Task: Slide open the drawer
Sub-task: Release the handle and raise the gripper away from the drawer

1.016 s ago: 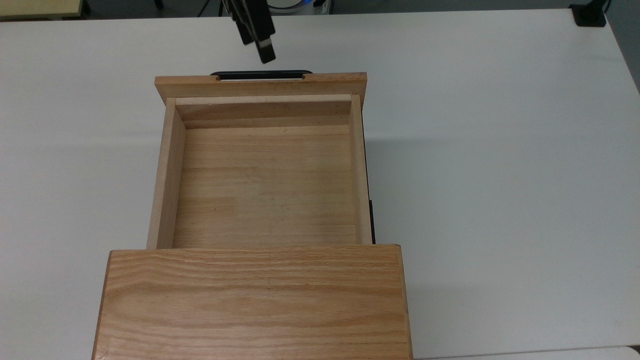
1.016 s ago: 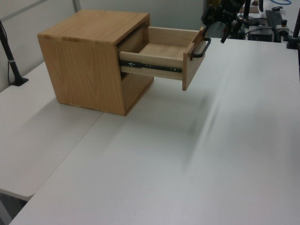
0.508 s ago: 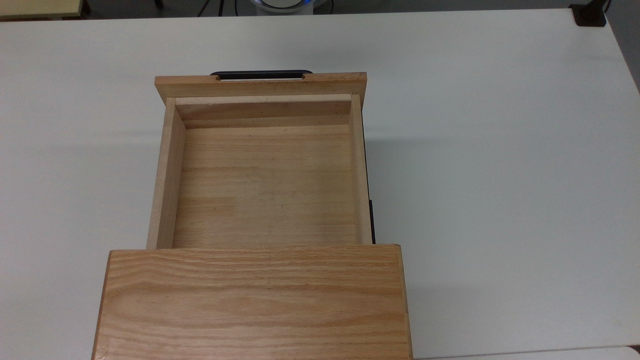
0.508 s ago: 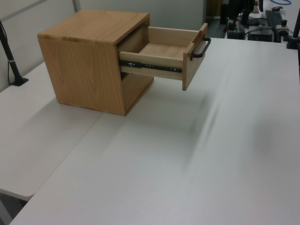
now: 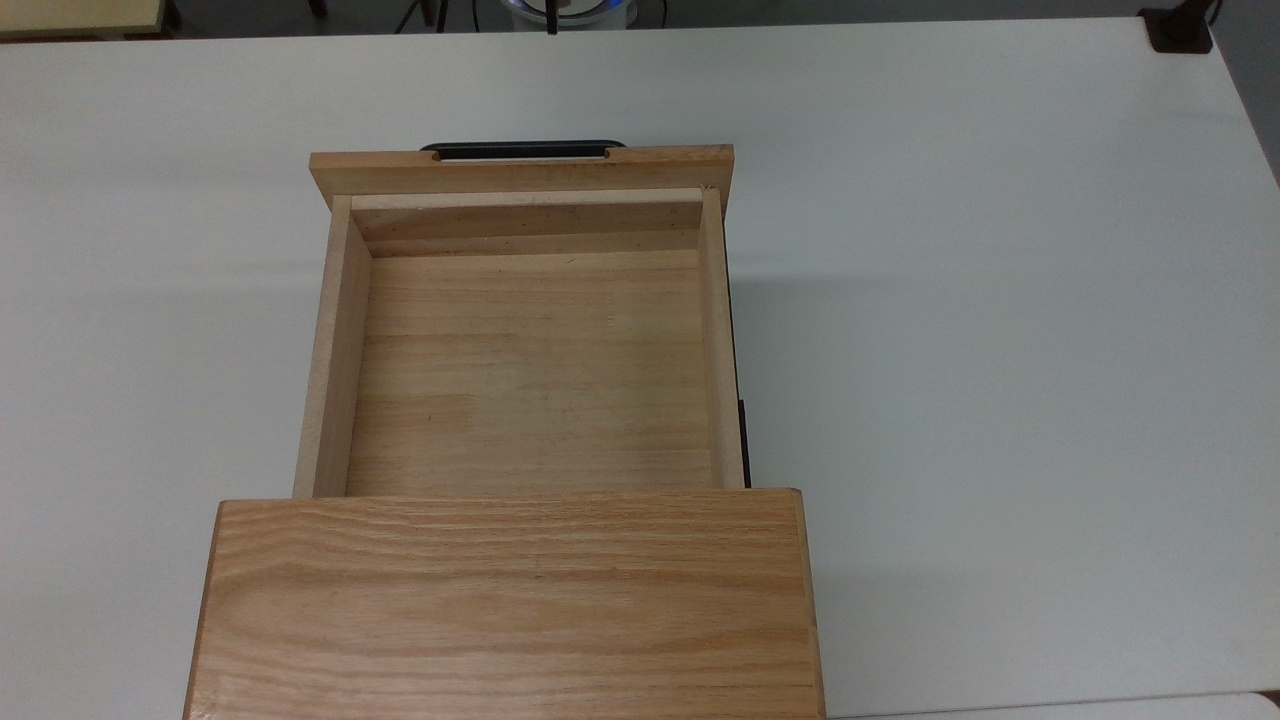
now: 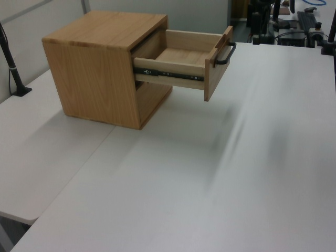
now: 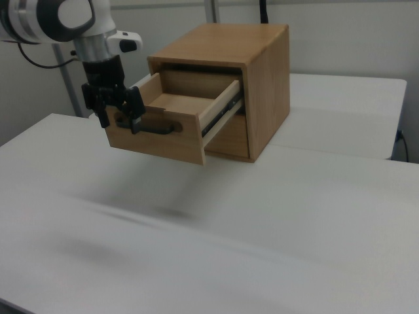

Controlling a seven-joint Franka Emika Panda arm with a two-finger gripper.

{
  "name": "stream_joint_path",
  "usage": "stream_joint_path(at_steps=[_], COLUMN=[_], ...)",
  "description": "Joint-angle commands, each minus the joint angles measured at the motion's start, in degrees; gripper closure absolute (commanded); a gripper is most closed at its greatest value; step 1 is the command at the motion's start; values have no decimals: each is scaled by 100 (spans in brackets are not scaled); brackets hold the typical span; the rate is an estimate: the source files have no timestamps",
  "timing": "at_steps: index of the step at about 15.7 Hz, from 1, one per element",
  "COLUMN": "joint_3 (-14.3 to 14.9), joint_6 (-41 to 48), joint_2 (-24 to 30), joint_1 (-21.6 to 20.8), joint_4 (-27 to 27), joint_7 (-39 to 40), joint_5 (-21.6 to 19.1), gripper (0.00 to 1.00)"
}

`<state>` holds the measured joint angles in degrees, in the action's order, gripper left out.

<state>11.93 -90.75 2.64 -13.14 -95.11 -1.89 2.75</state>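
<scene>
The drawer [image 5: 530,350] stands pulled well out of the cabinet [image 5: 505,605] on the table [image 5: 1000,300], so the task appears complete. The pincer [image 7: 118,111] hangs spread in front of the handle [image 7: 154,127], gripping nothing, which suggests release.

We see pale plank drawer [image 5: 530,370], black bar handle [image 5: 523,149], oak-grained cabinet [image 5: 505,600], plain white worktop [image 5: 1000,300], black pincer [image 7: 118,121].

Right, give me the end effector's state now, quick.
End effector: open, holding nothing, in front of the long thin black metal bar handle of the pulled-out light wooden drawer.
</scene>
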Motion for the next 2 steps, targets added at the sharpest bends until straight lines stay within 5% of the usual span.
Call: stream_joint_path(at_steps=[1, 2], joint_3=[-15, -15], joint_6=[172, 172], joint_2=[-167, -168], joint_1=[101, 127], joint_4=[326, 335], joint_7=[180, 180], joint_5=[59, 59], gripper=[0, 0])
